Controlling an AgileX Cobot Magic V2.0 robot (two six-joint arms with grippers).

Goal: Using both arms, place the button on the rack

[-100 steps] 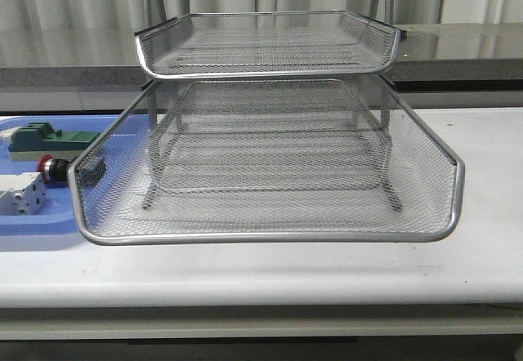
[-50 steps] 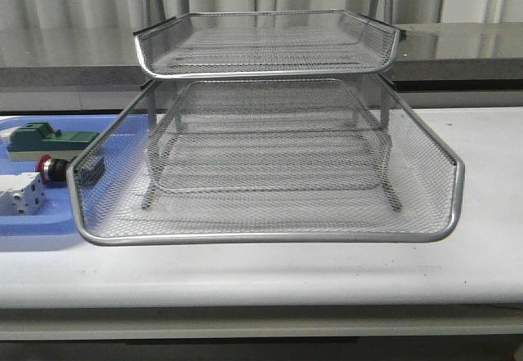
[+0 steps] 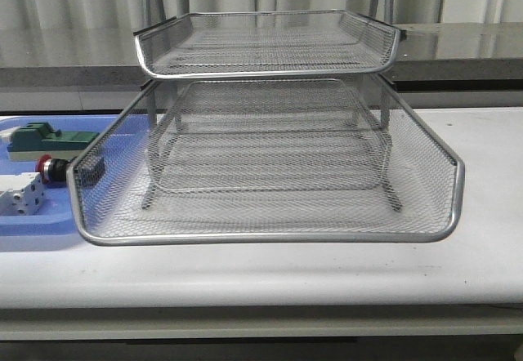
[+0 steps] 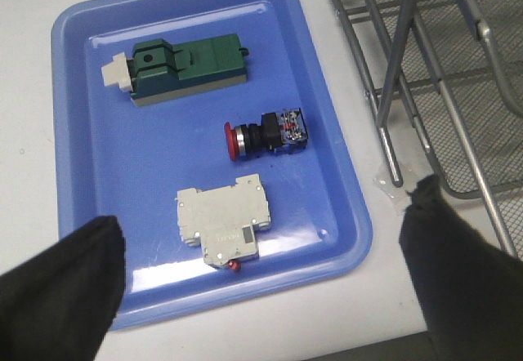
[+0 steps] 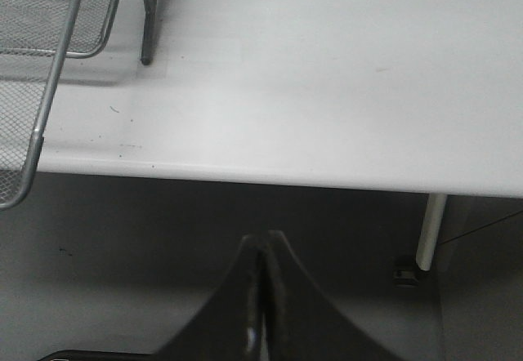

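Task barely starting, by your views. Button lying in blue tray, at 9 o'clock of rack, untouched. Left hand hovering over tray, fingers apart. Right hand fingers together, off surface edge. Pick, handover, placement remaining.

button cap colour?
Red, on the button lying in the blue tray; clearest in the left wrist view.

Silver wire-mesh rack, glossy plastic tray
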